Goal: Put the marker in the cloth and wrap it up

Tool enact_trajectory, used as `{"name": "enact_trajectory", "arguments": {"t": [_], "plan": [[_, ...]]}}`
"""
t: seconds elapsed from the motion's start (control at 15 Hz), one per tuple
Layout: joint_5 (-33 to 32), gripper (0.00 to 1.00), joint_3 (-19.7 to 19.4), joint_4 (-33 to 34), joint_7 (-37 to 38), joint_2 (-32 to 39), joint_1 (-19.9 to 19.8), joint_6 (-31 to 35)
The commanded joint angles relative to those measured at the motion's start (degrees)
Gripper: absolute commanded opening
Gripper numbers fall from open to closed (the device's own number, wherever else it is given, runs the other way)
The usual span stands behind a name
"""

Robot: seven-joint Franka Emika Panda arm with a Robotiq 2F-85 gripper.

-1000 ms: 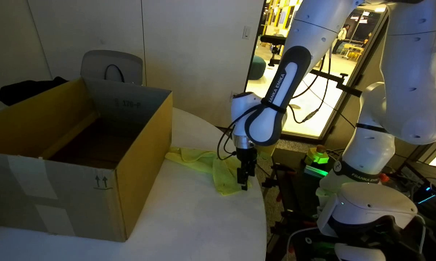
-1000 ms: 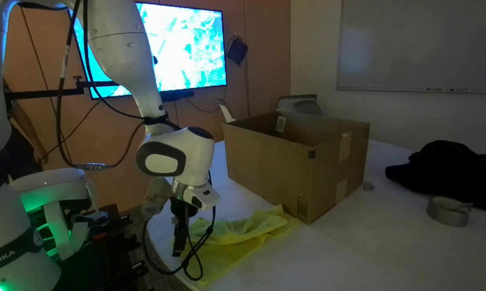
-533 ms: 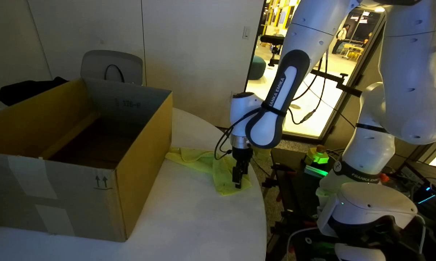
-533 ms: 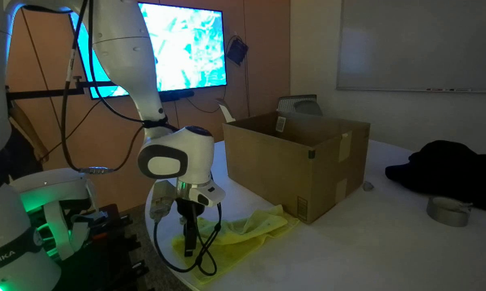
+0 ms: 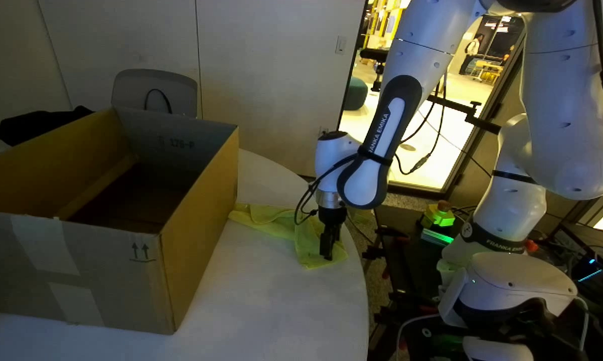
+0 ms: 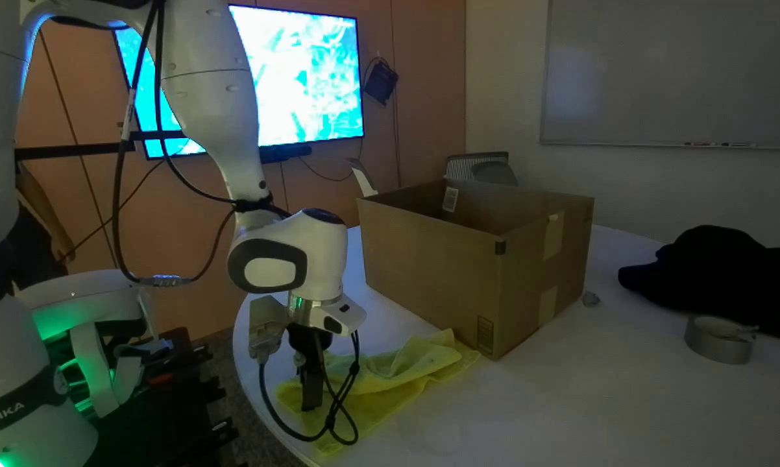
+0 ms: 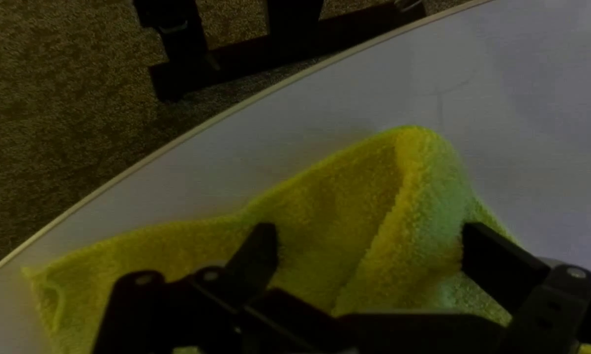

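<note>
Holds the pincer (image 7: 369,236) spread wide over the yellow cloth (image 6: 400,387) on the table (image 5: 276,306), near a brown box (image 5: 201,225) with two up arrows (image 5: 144,249), and shows FRANKA EMIKA (image 5: 380,131) on the white arm (image 5: 419,57).

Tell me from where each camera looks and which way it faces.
An exterior view: raised near table, facing wall and chair; arm at picture right.
An exterior view: raised near table, facing screen and whiteboard; arm at picture left.
Wrist view: wrist-mounted, facing down at cloth; open pincer shows.
Both exterior views share box, cloth and arm.
</note>
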State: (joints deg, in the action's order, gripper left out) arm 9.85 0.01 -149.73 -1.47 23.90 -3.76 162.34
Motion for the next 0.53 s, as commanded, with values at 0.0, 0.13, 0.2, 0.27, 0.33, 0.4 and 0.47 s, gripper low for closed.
{"name": "enact_trajectory", "arguments": {"t": [0.0, 0.13, 0.2, 0.27, 0.33, 0.4, 0.47], "plan": [[-1.9, 0.84, 0.0, 1.9, -1.2, 1.3, -1.2, -0.2], [-2.4, 0.62, -0.1, 2.4, -1.3, 0.9, -1.2, -1.2], [-2.7, 0.52, -0.2, 2.7, -1.4, 0.6, -1.2, -1.8], [-3.0, 0.44, -0.1, 3.0, -1.6, 0.5, -1.2, -2.5], [-3.4, 0.37, -0.3, 3.3, -1.4, 0.2, -1.0, -3.5], [-3.7, 0.29, -0.4, 3.5, -1.5, 0.1, -1.0, -4.3], [-4.0, 0.22, -0.5, 3.8, -1.4, -0.2, -0.9, -5.2]]}}
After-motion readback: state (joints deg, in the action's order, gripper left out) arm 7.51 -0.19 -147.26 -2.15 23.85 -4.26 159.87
